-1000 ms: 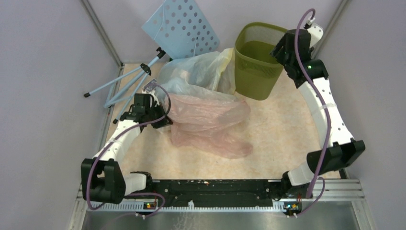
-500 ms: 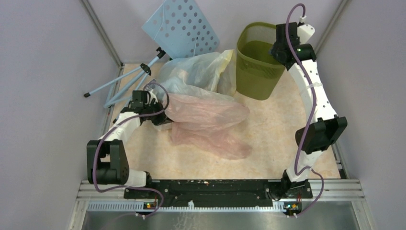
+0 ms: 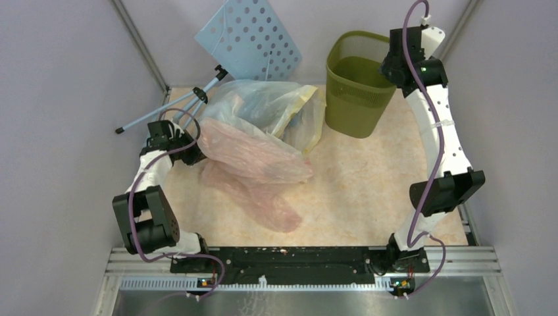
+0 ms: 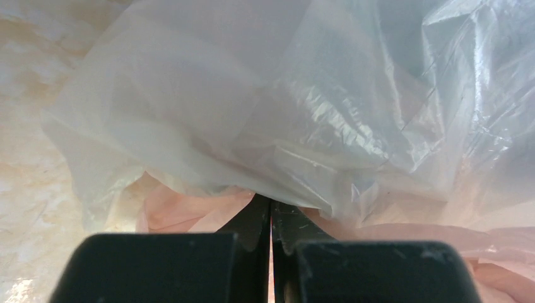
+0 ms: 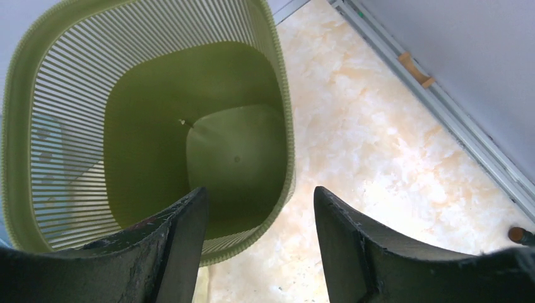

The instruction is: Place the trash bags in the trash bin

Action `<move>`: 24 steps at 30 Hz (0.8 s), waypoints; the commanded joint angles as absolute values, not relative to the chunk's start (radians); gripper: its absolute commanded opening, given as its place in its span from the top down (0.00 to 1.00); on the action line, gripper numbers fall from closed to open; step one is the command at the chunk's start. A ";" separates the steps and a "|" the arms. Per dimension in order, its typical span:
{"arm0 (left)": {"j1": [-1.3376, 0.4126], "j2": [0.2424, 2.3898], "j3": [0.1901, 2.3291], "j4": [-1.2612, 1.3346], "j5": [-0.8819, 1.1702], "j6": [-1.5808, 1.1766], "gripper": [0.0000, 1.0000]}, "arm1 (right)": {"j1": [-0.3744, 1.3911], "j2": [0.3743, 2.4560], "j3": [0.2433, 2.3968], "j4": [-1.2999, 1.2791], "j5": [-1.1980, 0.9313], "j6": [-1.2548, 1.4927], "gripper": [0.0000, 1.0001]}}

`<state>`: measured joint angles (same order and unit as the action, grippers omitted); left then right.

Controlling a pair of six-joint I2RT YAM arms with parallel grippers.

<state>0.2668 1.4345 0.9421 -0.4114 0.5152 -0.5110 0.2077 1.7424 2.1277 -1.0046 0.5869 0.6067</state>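
Note:
The pale pink-beige trash bag [image 3: 253, 158] lies left of centre, with a clear-whitish and yellowish bag [image 3: 270, 105] heaped behind it. My left gripper [image 3: 189, 151] is shut on the pink bag's left end. In the left wrist view its jaws [image 4: 271, 205] are pressed together on pink film [image 4: 189, 211] under the clear bag [image 4: 284, 113]. The olive-green mesh trash bin [image 3: 358, 85] stands upright at the back right and looks empty [image 5: 158, 126]. My right gripper [image 3: 393, 64] hovers open over the bin's right rim; in the right wrist view the gripper [image 5: 260, 196] straddles that rim, touching nothing.
A blue perforated board [image 3: 250, 39] on a pale blue tripod [image 3: 177, 108] stands at the back left, close behind the bags. Grey walls close in both sides. A metal rail [image 5: 441, 107] runs along the table edge right of the bin.
My left gripper has pulled back and to the left, dragging the pink bag and the clear bag away from the bin. My right gripper has shifted slightly above the bin's rim.

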 commanded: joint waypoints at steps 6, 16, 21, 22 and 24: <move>0.267 1.266 0.854 -0.277 0.691 -0.553 1.00 | 0.161 1.681 1.994 -0.949 0.532 0.600 0.38; 0.180 1.075 0.751 -0.336 0.723 -0.561 1.00 | 0.161 1.675 1.986 -0.940 0.515 0.593 0.99; 0.056 1.047 0.723 -0.337 0.663 -0.551 1.00 | 0.161 1.649 2.046 -1.028 0.599 0.558 1.00; 0.036 1.052 0.723 -0.335 0.659 -0.551 1.00 | 0.161 1.639 2.046 -1.047 0.606 0.552 1.00; 0.012 1.063 0.723 -0.320 0.658 -0.551 1.00 | 0.161 1.596 2.012 -1.071 0.603 0.546 1.00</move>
<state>0.0570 1.0645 0.7303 -0.3519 0.6746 -0.5552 0.1646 1.6894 1.9846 -1.0000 0.5438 0.5861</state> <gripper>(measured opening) 0.004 0.021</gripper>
